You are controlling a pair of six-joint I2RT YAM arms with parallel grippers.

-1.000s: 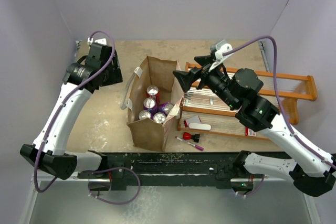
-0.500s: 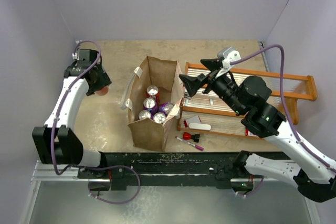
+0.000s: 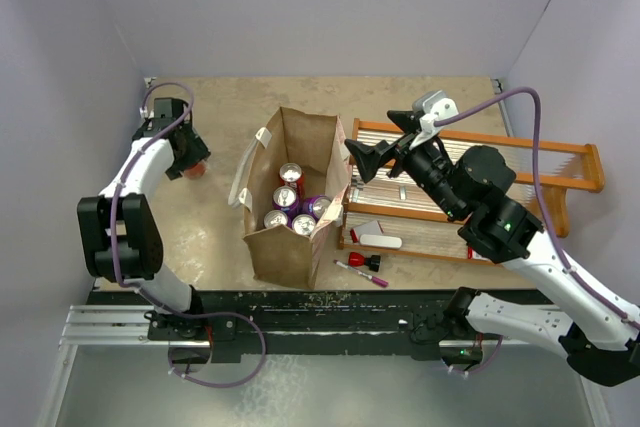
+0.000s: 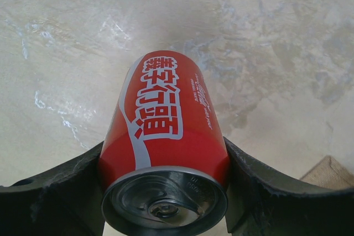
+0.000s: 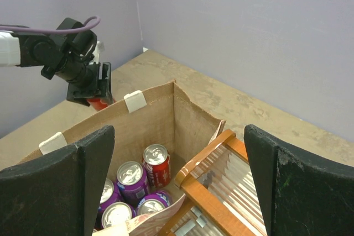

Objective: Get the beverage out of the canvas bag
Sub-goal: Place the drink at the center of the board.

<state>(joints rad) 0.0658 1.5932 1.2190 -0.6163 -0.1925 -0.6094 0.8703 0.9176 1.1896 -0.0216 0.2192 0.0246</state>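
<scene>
canvas bag (image 3: 288, 257) upright mid-table, cans (image 3: 286, 197) standing inside, my right gripper (image 3: 376, 143) spread wide and empty over the bag's right rim beside the orange rack (image 3: 560, 162), my left gripper (image 3: 190, 162) clamped on the red can (image 4: 163, 120), outside the bag at far left

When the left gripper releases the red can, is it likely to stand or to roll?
The red can is round and smooth, so on its side it would probably roll on the table. The left gripper holds it top towards the wrist; lowered onto its base, it should stand. It looks unopened, so likely full and heavy.
</scene>
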